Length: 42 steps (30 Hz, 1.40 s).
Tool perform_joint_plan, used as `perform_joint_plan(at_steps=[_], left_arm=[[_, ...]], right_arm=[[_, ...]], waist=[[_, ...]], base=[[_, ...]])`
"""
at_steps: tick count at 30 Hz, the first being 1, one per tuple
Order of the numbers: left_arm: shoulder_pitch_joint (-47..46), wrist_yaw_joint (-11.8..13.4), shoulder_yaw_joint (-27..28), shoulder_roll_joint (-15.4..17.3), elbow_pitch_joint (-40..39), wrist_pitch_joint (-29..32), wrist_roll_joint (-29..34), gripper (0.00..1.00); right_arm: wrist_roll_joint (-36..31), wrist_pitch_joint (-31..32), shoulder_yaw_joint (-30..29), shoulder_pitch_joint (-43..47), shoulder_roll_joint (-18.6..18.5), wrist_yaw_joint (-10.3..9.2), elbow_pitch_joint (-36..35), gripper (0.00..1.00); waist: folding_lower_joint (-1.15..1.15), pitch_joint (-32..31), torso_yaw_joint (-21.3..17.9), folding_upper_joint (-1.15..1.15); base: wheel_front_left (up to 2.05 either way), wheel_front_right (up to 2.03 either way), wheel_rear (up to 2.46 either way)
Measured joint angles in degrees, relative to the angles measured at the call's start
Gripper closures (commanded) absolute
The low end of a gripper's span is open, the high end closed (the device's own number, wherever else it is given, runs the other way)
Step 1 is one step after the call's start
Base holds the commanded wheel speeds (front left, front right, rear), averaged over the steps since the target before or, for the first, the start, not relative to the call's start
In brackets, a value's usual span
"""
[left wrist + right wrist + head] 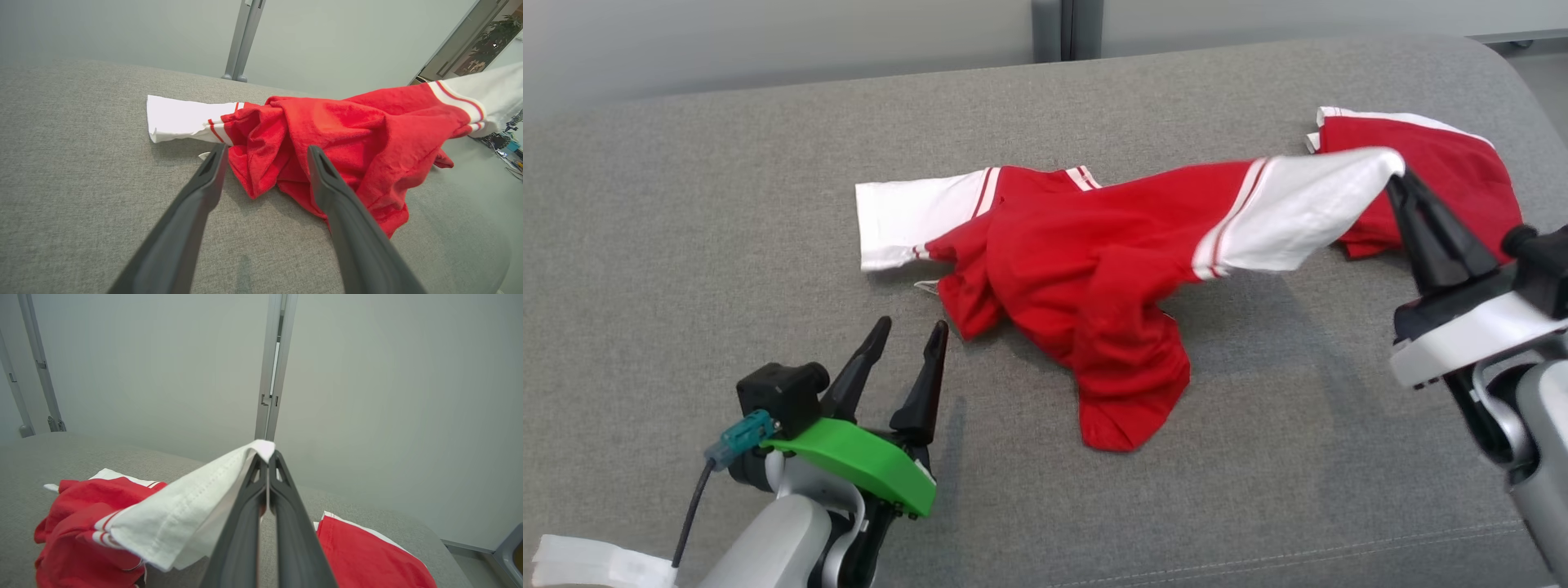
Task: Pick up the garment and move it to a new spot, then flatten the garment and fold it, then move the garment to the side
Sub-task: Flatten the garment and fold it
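Nearest the head camera is the left gripper [912,327], low at the left with a green shell [858,457] over its wrist. Its two dark fingers are spread apart with nothing between them. The tips point toward the near edge of the garment [1086,269] and stop just short of the cloth. In the left wrist view the fingers frame a crumpled red fold, and cloth shows in the gap beyond them.

The right gripper [1398,184] has its fingers pressed together on the cuff of a white sleeve [1290,212]. It holds that cuff up off the grey cushion [686,245] (the right wrist view shows the hem pinched right at the tips, stitching visible). The sleeve slopes down from the pinch, past a pair of red stripes, into the red body of the garment.

The body lies bunched and wrinkled at the middle of the cushion, with one red lobe trailing toward the camera. The other white sleeve [907,220] lies flat on the cushion, pointing to the left.

Behind the right gripper a further red piece with a white edge [1429,163] rests on the cushion. It is separate from the garment being held. Beyond the cushion stands a pale wall with a metal post [273,375].
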Motion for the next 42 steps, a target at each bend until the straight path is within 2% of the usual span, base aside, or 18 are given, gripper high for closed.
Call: perform_joint_plan(at_steps=[6, 12, 20, 23, 29, 34, 38, 42], left_arm=[[0.1, -0.4, -2.3, -2.1, 0.3, 0.0, 0.0, 0.0], [0.1, -0.8, -3.8, -5.1, 0.4, 0.1, -0.6, 0.0], [0.1, -1.3, -4.5, -7.4, 0.8, 0.1, -1.1, 0.0], [0.1, -1.5, -4.8, -7.7, 1.4, 0.1, -1.4, 0.0], [0.1, -2.0, -5.1, -8.5, 2.6, 0.1, -1.9, 0.0], [0.1, -2.1, -5.0, -8.6, 2.8, 0.0, -2.0, 0.0], [0.1, -2.1, -4.3, -8.6, 3.0, 0.0, -2.4, 0.0], [0.1, -2.0, -3.4, -8.5, 3.2, -0.5, -2.4, 0.0]], right_arm=[[-0.5, 6.3, -0.4, -6.1, -5.8, 3.59, -6.3, 1.0], [0.2, 15.3, 3.3, -12.9, -10.4, 6.0, -12.8, 1.0], [6.2, 24.7, 8.9, -22.8, -11.0, 6.35, -19.0, 1.0], [9.7, 27.9, 11.0, -27.0, -9.2, 6.34, -19.8, 1.0], [14.7, 33.1, 14.4, -35.8, -6.1, 6.32, -19.4, 1.0], [16.0, 35.4, 12.9, -40.8, -3.6, 6.32, -14.6, 1.0], [15.8, 36.8, 11.2, -43.1, -4.1, 6.32, -9.8, 1.0], [15.8, 38.7, 10.0, -42.6, -6.4, 5.92, -4.9, 1.0]], waist=[[0.0, -1.7, -0.2, 0.0], [0.0, -2.6, 1.6, 0.0], [0.0, -2.6, 5.2, 0.0], [0.0, -2.6, 7.0, 0.0], [0.0, -2.8, 10.8, 0.0], [0.0, -3.2, 13.9, 0.0], [0.0, -3.6, 15.8, 0.0], [0.0, -4.0, 16.7, 0.0]], base=[[0.0, 0.0, 0.0], [0.0, 0.0, 0.0], [0.0, 0.0, 0.0], [0.0, 0.0, 0.0], [0.0, 0.0, 0.0], [0.0, 0.0, 0.0], [0.0, 0.0, 0.0], [0.0, 0.0, 0.0]])
